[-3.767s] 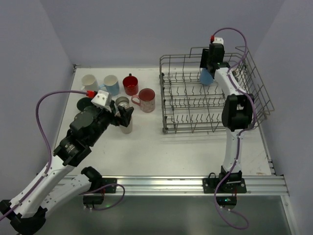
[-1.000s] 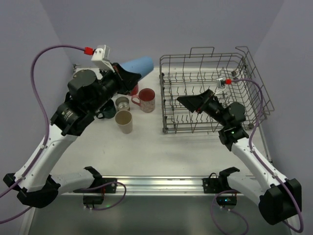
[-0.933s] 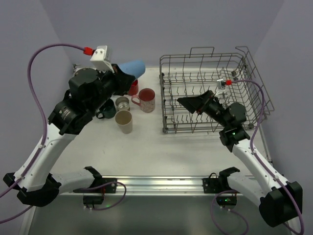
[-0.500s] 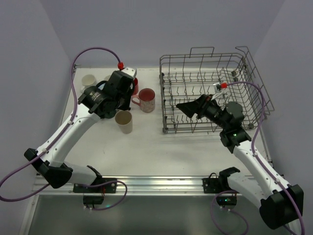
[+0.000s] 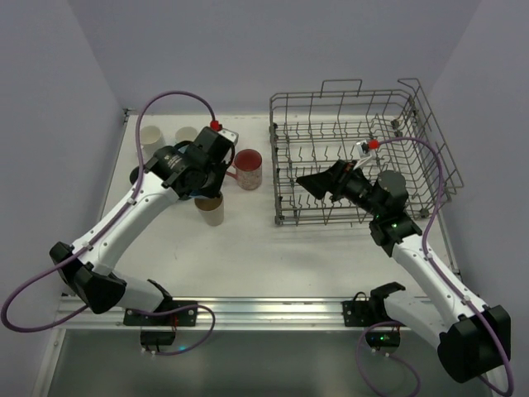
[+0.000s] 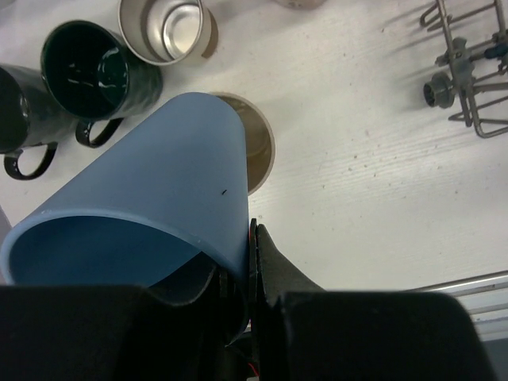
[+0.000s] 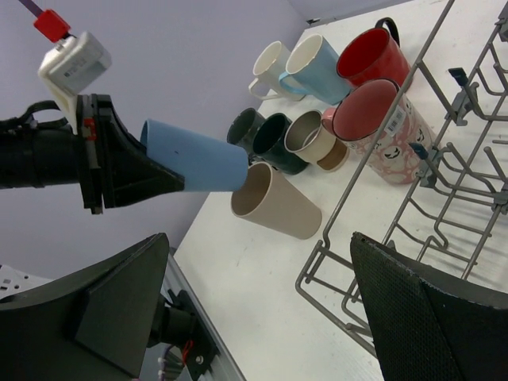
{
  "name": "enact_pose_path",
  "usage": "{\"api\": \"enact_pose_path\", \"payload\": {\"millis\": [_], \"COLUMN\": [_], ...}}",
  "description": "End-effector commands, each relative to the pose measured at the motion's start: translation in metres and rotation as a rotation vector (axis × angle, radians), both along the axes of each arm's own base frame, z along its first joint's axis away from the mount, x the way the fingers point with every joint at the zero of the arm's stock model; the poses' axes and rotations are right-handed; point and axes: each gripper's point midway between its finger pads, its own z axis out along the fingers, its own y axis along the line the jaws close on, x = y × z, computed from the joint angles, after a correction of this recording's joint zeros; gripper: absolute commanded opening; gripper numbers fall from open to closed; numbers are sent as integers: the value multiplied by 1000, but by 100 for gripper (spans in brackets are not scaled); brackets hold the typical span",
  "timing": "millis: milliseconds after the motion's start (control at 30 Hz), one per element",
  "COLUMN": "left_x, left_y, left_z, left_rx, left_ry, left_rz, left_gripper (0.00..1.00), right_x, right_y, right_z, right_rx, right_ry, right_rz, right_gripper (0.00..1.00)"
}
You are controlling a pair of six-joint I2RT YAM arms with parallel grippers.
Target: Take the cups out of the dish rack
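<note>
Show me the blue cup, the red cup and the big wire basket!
blue cup [image 6: 159,175], left wrist view, on its outer side wall.
red cup [image 7: 371,54], right wrist view, on its red inside.
wire basket [image 5: 331,149], top view, on its bare floor with the tines.

We see a white counter [image 5: 273,248], lavender walls [image 5: 248,50] around it, and an aluminium rail [image 5: 273,313] along the near edge.
</note>
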Motion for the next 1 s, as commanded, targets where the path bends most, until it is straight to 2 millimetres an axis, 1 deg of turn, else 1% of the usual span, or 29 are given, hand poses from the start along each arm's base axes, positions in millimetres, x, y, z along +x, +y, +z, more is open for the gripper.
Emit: {"api": "enact_pose_path", "payload": {"millis": [0, 133, 333, 500, 567, 600, 633, 700, 733, 900, 933, 967], "left_x": [-6, -6, -2, -3, -2, -2, -1, 3, 5, 14, 16, 21], "left_y": [-2, -5, -10, -8, -9, -9, -10, -10, -10, -13, -12, -12], "left_z": [-7, -14, -40, -57, -61, -63, -64, -64, -63, -58, -56, -48], "left_rx": [13, 19, 47, 93, 103, 106, 109, 109, 108, 101, 104, 104], "left_ry": [33, 50, 97, 129, 136, 133, 133, 118, 110, 73, 62, 34], "left_rz": [-54, -70, -86, -83, -84, -84, -82, -70, -67, -53, -47, -33], "left_gripper": [0, 0, 0, 1, 14, 20, 30, 40, 48, 60, 65, 69], "right_x": [1, 0, 0, 2, 1, 1, 2, 2, 2, 1, 0, -1], "right_y": [0, 1, 1, -1, 0, 0, 0, 0, 0, -2, -3, -3], "right_z": [0, 1, -1, -2, -1, -1, -1, 0, -1, 3, 8, 10], "right_rx": [-11, -9, -9, -14, -13, -13, -13, -12, -13, -13, -10, -12], "right_ry": [-25, -26, -17, -17, -19, -17, -17, -20, -17, -19, -32, -36], "right_rz": [1, 4, 5, -9, -4, -4, -6, -6, -6, -15, -19, -21], "right_gripper": [99, 99, 99, 99, 99, 99, 99, 99, 99, 99, 99, 99]}}
